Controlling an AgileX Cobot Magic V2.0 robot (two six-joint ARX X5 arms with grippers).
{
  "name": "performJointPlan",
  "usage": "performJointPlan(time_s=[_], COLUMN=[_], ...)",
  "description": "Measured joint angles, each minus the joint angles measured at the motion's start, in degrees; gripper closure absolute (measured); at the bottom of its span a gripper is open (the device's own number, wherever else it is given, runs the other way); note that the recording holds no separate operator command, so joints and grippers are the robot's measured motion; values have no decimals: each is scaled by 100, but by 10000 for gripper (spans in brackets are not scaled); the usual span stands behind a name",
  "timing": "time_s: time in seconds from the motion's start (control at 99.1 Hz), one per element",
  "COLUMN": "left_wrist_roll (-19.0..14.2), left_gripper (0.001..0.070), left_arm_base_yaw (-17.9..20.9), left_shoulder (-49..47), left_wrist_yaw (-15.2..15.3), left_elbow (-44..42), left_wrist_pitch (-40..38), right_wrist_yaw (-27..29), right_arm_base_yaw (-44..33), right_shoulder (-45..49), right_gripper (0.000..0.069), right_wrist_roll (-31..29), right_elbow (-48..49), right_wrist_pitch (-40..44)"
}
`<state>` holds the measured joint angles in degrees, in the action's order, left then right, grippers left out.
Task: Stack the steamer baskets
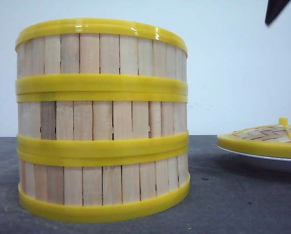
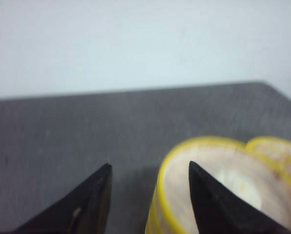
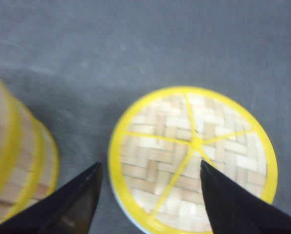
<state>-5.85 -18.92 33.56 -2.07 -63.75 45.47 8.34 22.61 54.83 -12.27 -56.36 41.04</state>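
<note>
— Steamer baskets (image 1: 102,122), front view?
— Three, stacked in one column on the dark grey table (image 1: 233,195), toward its near left part. Yellow rims meet between tiers. Woven lid (image 1: 267,137) with yellow rim rests on a white plate (image 1: 262,161) at the right edge of view, well apart from the stack.

— Left wrist view?
— Left gripper (image 2: 150,200): jaws apart, one fingertip over the open top basket, the other outside its rim. Nothing held.

— Right wrist view?
— Right gripper (image 3: 150,195): jaws apart, hanging above the lid's near edge, holding nothing. Stack visible off to one side.
</note>
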Motion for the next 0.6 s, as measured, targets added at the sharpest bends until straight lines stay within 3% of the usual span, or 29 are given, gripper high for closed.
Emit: performJointPlan(time_s=[0.192,0.414,0.595], left_wrist_roll=[-177,-256,-258], left_gripper=[414,413,414], left_arm_base_yaw=[0,0,0], left_shoulder=[-977,-1510,-1635], left_wrist_yaw=[-225,-280,-433], left_elbow=[925,953,953], left_wrist_pitch=[474,861,960], right_wrist_yaw=[-472,-824,-761], right_arm_base_yaw=[-800,-1213,-1215], right_shoulder=[870,1893,2411], right_gripper=[354,356,357], right_wrist_roll=[33,46,50], right_elbow=[0,0,0], right_wrist_pitch=[-389,-730,-975])
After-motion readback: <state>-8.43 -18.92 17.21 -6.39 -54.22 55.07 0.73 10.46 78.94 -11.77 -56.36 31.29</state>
